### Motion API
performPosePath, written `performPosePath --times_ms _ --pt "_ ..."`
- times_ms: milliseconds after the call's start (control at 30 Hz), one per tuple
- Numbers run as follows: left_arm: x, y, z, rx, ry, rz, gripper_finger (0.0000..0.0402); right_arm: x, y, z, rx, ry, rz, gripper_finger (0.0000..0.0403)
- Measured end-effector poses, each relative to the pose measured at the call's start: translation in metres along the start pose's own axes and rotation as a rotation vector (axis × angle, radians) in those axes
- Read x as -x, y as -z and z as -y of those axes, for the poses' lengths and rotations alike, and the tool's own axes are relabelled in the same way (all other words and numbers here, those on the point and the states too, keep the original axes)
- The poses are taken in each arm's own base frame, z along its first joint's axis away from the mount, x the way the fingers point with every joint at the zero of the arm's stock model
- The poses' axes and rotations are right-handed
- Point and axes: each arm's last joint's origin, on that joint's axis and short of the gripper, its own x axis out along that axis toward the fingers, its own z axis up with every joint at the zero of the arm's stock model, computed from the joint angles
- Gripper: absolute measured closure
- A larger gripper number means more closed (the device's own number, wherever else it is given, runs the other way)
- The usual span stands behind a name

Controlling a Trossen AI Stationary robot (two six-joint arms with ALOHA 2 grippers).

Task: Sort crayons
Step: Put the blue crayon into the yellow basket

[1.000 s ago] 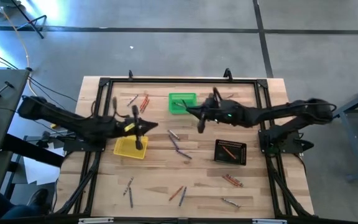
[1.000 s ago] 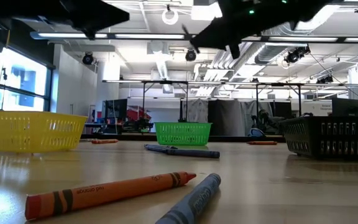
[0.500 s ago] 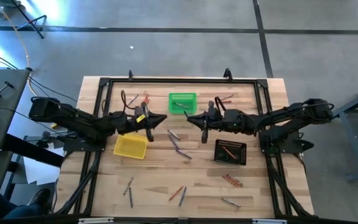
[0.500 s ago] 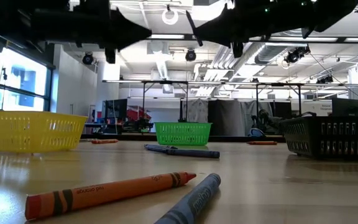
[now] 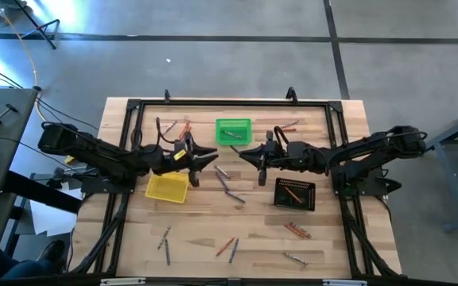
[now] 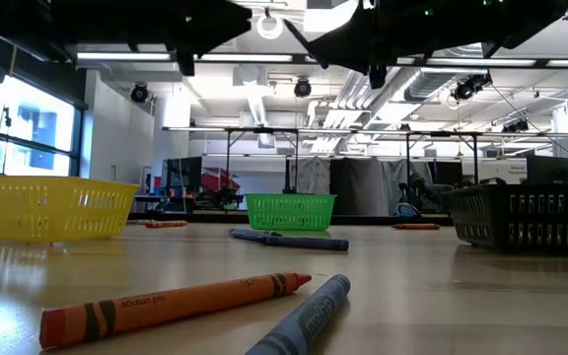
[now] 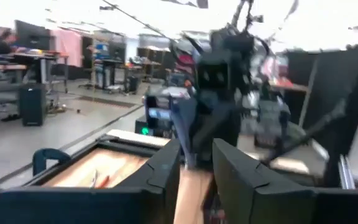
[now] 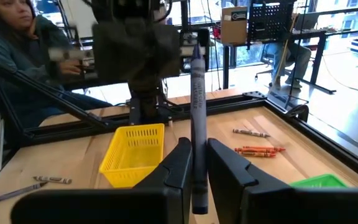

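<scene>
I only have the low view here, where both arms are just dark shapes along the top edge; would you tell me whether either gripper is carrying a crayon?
Observer: Yes, the right gripper holds a grey-blue crayon upright between its fingers.
Operator: Thank you. And the left gripper?
Observer: The left gripper is open with nothing between its fingers, and it points at the right one.
Operator: Where are they over the table?
Observer: Seen from above, they face each other tip to tip with a gap between them, over the middle of the table between the yellow basket and the black basket.
</scene>
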Motion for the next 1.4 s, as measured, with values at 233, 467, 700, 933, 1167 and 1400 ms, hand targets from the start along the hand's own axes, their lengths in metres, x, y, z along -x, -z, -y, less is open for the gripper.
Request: performPosePath --times_ms 233,467,700,933,1167,1400 --pt "-0.006 -0.011 0.003 0.146 -0.042 0.043 0.0303 0.0 0.0 0.0 0.004 -0.001 0.0 0.0359" --pt "-0.004 -0.006 0.011 0.065 0.018 -0.007 0.0309 0.0 0.001 -0.002 0.013 -0.004 -0.004 0.0359" --pt "-0.003 -0.004 0.011 0.082 0.008 -0.023 0.0307 0.0 0.002 -0.002 0.014 -0.003 -0.023 0.0359" --pt "-0.003 -0.001 0.011 0.104 0.002 -0.06 0.0306 0.0 0.003 -0.002 0.001 -0.002 -0.026 0.0359" --pt "-0.002 0.006 0.011 0.057 0.0 -0.122 0.0309 0.001 0.011 -0.001 -0.024 0.004 -0.107 0.0359" --pt "-0.002 0.006 0.011 0.068 -0.011 -0.12 0.031 0.002 0.019 0.0 -0.004 0.014 -0.19 0.0359"
